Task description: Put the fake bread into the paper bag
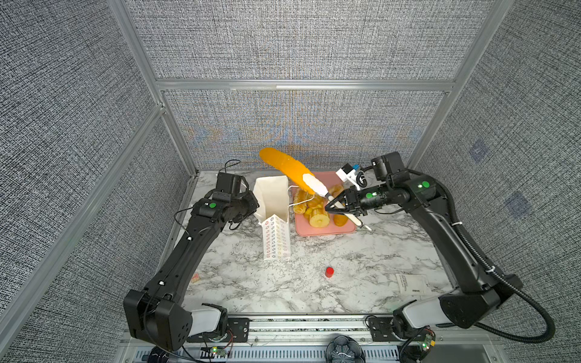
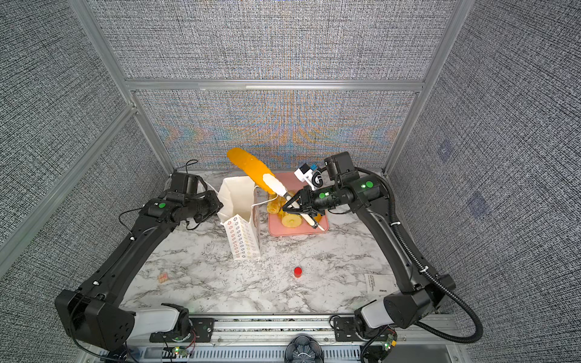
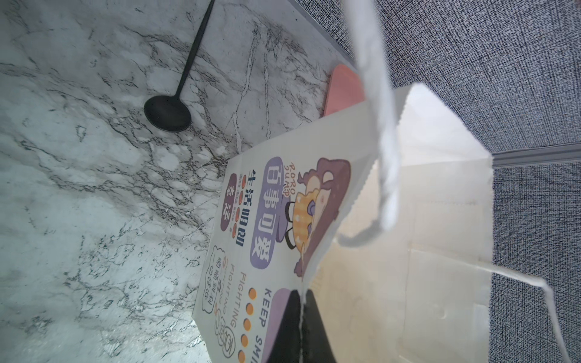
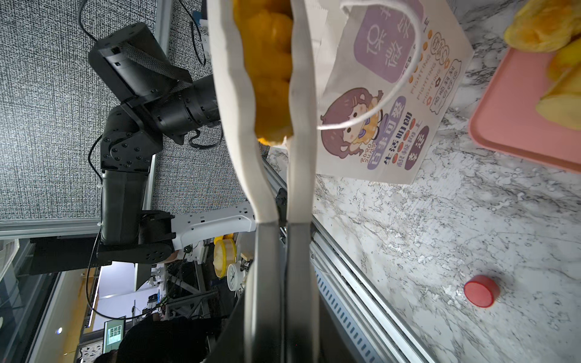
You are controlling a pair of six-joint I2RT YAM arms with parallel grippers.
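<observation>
Bench (image 1: 314, 283), far middle: paper bag (image 1: 276, 235) stands upright, mouth open, just beside the left edge of the pink tray (image 1: 317, 231).

Left tool (image 3: 302, 295): pressed together on the bag's top rim, one finger on each side of the paper.

Right tool (image 1: 331, 206): clamped around the handles of the tongs (image 1: 312, 184). Their white tips pinch one end of the long loaf (image 1: 283, 165).

Loaf is off the bench and tilted, its free end rising toward the back wall. Its gripped end looks to be near the bag's right rim, though depth is hard to judge. Remaining fake bread (image 1: 317, 217) is piled on the tray.

Risks, as judged:
- The loaf is glossy and held at one end only, so its weight could make it swing or slide out of the tips.
- It is slanted against a narrow mouth. Lowered like this, it may snag the rim or the cord handle (image 4: 339, 126).
- A push on the rim could crease the paper, pull it from the left pinch, or tip the bag toward the tray.
</observation>
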